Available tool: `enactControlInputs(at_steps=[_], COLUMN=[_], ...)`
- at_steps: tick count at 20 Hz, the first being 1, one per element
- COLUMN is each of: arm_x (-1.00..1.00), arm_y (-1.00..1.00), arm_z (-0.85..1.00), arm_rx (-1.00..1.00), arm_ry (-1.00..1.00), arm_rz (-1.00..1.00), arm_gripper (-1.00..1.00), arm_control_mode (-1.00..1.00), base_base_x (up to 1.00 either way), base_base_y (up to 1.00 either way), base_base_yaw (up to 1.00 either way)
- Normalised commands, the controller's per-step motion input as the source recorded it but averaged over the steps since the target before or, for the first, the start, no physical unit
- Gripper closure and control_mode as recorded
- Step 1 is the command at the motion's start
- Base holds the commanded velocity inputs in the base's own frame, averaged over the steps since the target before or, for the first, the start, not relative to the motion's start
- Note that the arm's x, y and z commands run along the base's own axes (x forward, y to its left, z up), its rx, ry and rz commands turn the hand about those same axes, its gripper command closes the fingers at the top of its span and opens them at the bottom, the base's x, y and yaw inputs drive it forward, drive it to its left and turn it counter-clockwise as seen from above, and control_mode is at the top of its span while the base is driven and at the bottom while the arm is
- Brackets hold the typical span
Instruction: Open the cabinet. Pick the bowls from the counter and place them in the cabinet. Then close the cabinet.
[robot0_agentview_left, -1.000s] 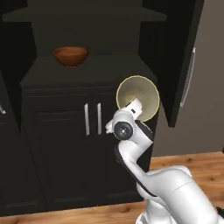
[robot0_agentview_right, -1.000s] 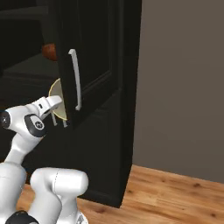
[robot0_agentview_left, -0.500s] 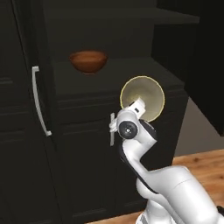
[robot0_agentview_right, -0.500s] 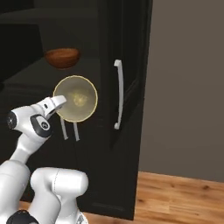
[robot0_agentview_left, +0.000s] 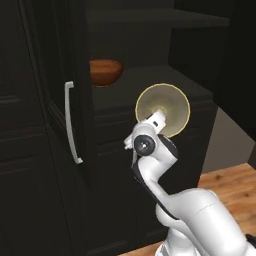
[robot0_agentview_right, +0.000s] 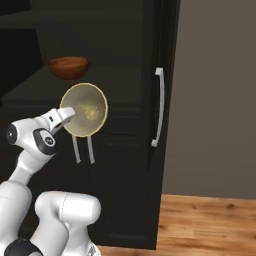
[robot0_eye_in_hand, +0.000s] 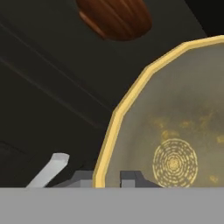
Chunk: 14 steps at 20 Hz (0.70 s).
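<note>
The pale cream bowl (robot0_agentview_left: 164, 110) (robot0_agentview_right: 85, 109) (robot0_eye_in_hand: 175, 144) with a yellowish rim is tipped on edge, its inside facing the cameras. My gripper (robot0_agentview_left: 159, 116) (robot0_agentview_right: 70, 114) (robot0_eye_in_hand: 107, 178) is shut on its rim, one finger on either side of the wall. Up and behind it, the reddish-brown bowl (robot0_agentview_left: 106, 71) (robot0_agentview_right: 69, 67) (robot0_eye_in_hand: 116, 17) rests upright on the dark surface between the open doors of the black cabinet (robot0_agentview_left: 55, 100) (robot0_agentview_right: 162, 50). The held bowl hangs in front of that surface's front edge, slightly below it.
One open door with a long white bar handle (robot0_agentview_left: 71, 122) stands at the left, the other door's handle (robot0_agentview_right: 158, 106) at the right. Two shorter white handles (robot0_agentview_right: 82, 149) (robot0_eye_in_hand: 48, 170) mark the lower doors under the bowl. A wooden floor (robot0_agentview_right: 210, 220) lies below.
The whole picture has shifted sideways, so the cameras have moved with the base. The cream bowl stays gripped and tipped the same way; the brown bowl has not moved.
</note>
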Motion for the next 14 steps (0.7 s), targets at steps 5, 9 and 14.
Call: enactControlInputs(at_steps=[5,9,14], arm_x=[0.00,0.00,0.00], arm_y=[0.00,0.00,0.00], arm_z=[0.00,0.00,0.00], arm_rx=[0.00,0.00,0.00], arm_ry=[0.00,0.00,0.00], arm_rz=[0.00,0.00,0.00], arm_gripper=[1.00,1.00,1.00], arm_control_mode=[1.00,1.00,1.00], base_base_x=[-0.90,-0.06,0.00], base_base_y=[-0.34,-0.01,0.04], base_base_yaw=[-0.02,0.00,-0.23])
